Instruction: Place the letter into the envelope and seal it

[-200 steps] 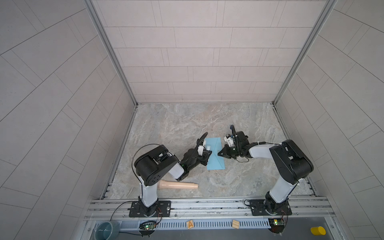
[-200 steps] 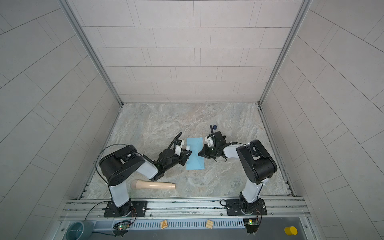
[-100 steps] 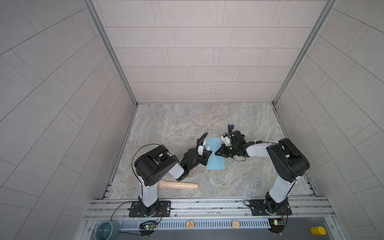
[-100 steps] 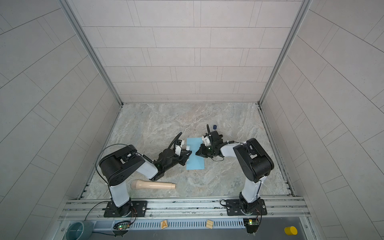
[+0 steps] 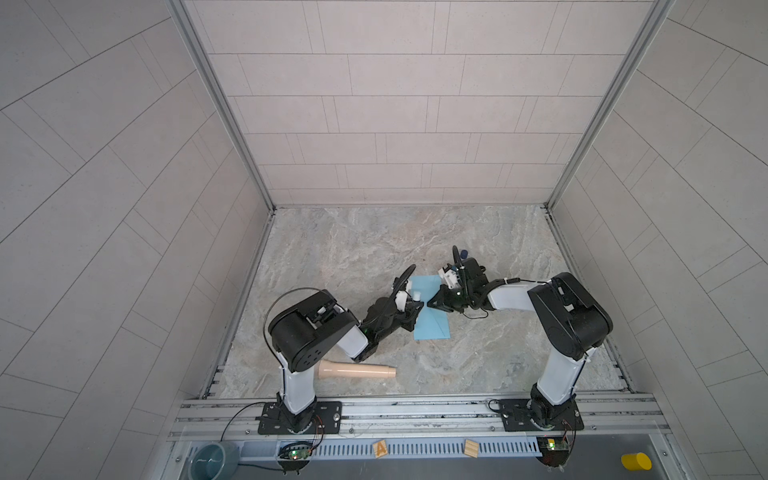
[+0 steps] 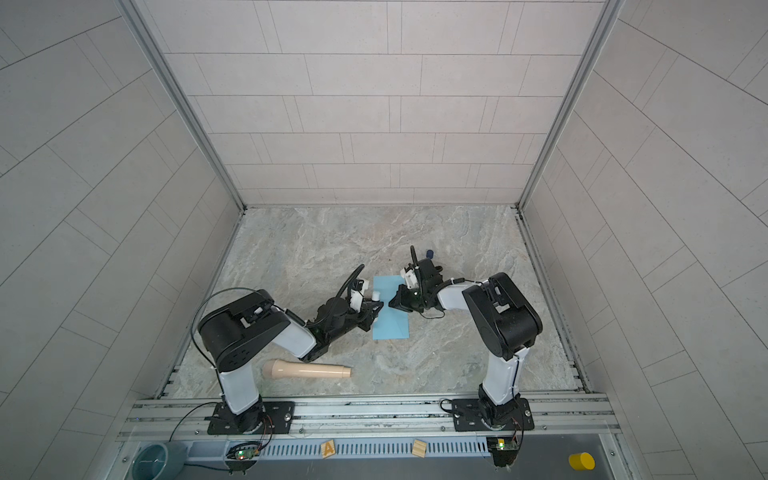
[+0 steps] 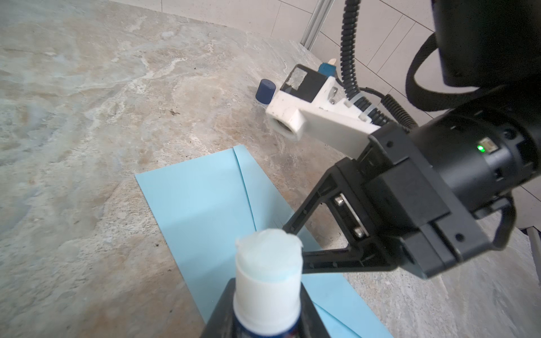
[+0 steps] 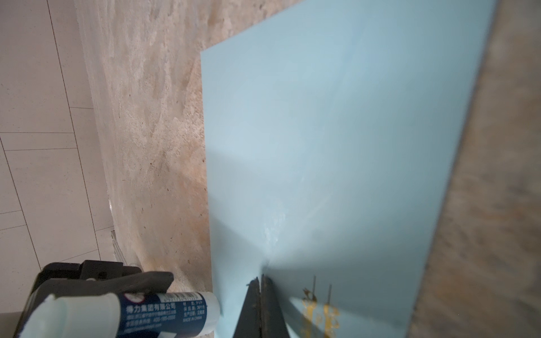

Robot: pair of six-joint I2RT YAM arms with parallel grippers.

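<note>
The envelope (image 5: 433, 328) is laid flat on the table (image 5: 374, 257), directly under the tips of the right gripper (image 5: 430, 304) and just ahead of the left gripper (image 5: 417, 307). The letter is not seen in any view and is judged to be inside already. The pointed flap is seen folded over the body, with its point meeting the right jaws and the gold mark (image 8: 319, 310) just beside them. A shiny smear (image 8: 275, 231), likely glue, is noted on the paper just ahead of those jaws.

The right jaws are closed tight with the tips set on the flap point. Whether paper is pinched between them cannot be told. The left jaws are clamped on an uncapped glue stick (image 7: 268, 278), its white glue end pointed up, away from the right tips, and the stick held close to them over the envelope. Contact with the paper cannot be told. The blue cap (image 5: 464, 252) is left on the table behind the right gripper, apart from the envelope. A beige tube (image 5: 357, 370) is lying well in front of the left jaws, near the front edge of the table, untouched.

Progress is judged as follows: insertion is done, the flap is folded, and gluing is at or near its end. Left to do: the flap is to be pressed down along its edges and the seal made sure.
</note>
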